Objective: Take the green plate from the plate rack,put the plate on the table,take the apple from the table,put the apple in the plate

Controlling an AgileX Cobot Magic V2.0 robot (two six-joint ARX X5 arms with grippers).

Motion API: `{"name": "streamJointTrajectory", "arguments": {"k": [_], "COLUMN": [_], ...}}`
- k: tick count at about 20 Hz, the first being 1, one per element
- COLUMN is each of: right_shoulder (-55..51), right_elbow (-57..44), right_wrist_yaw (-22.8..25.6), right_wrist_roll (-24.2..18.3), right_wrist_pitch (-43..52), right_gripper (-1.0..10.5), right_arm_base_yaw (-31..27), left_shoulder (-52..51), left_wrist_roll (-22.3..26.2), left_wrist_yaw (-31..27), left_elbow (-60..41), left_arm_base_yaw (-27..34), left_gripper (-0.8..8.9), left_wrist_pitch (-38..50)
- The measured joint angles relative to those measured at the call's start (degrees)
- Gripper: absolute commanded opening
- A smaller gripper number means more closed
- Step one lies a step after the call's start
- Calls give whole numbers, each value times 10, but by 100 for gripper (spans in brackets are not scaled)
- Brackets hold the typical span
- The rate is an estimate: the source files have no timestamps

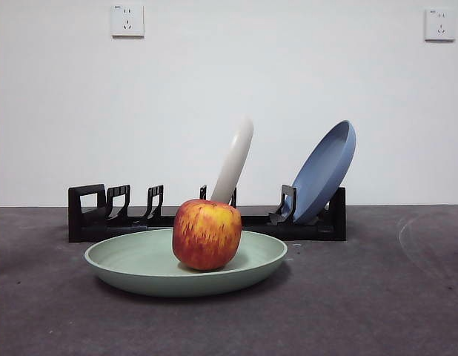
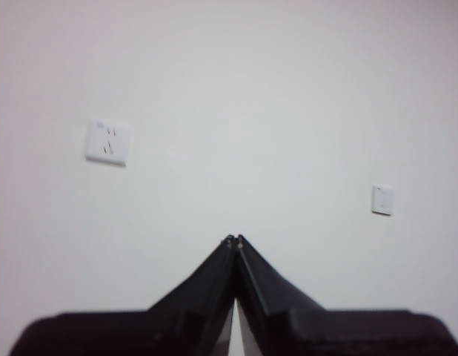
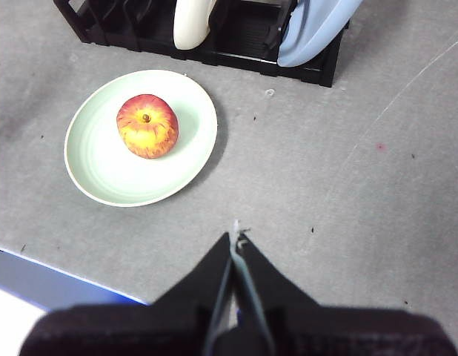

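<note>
Both sets of fingers are clenched on nothing. The left gripper has its jaws pressed tip to tip and points at a bare white wall with two sockets on it, clear of the work. The right gripper is pinched closed too, hanging over open table well apart from the dishes, nearer the table's front edge than the rack.

Out from there, the apple sits upright in the green plate, stem up, a little off the plate's middle toward the rack side. The plate lies flat on the table just in front of the plate rack, not touching it as far as I can tell. In the rack a cream plate leans in a middle slot and a blue plate leans at the end away from the loop handle.

To my eye the job is done: plate down, apple in it. What is left is only to pull back cleanly, so the arms would do well to rise straight and stay away from the plate's rim and the leaning dishes. A nudge to the rim could set the apple rolling.
</note>
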Motion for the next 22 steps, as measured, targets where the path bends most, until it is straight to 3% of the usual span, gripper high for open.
{"name": "streamJointTrajectory", "arguments": {"k": [6, 12, 17, 22], "right_shoulder": [0, 0, 0, 0], "right_elbow": [0, 0, 0, 0], "right_wrist_yaw": [0, 0, 9, 9], "right_wrist_roll": [0, 0, 0, 0], "right_wrist_pitch": [0, 0, 0, 0], "right_gripper": [-16, -16, -16, -16], "right_arm_base_yaw": [0, 0, 0, 0], "left_shoulder": [-28, -46, -46, -46], "left_wrist_roll": [12, 16, 23, 40], "left_wrist_yaw": [-45, -89, -103, -82], "left_elbow": [-93, -97, -97, -97], "left_arm_base_yaw": [28, 28, 28, 28], "left_gripper": [-3, -3, -3, -3], "left_wrist_pitch": [-27, -168, -373, -372]}}
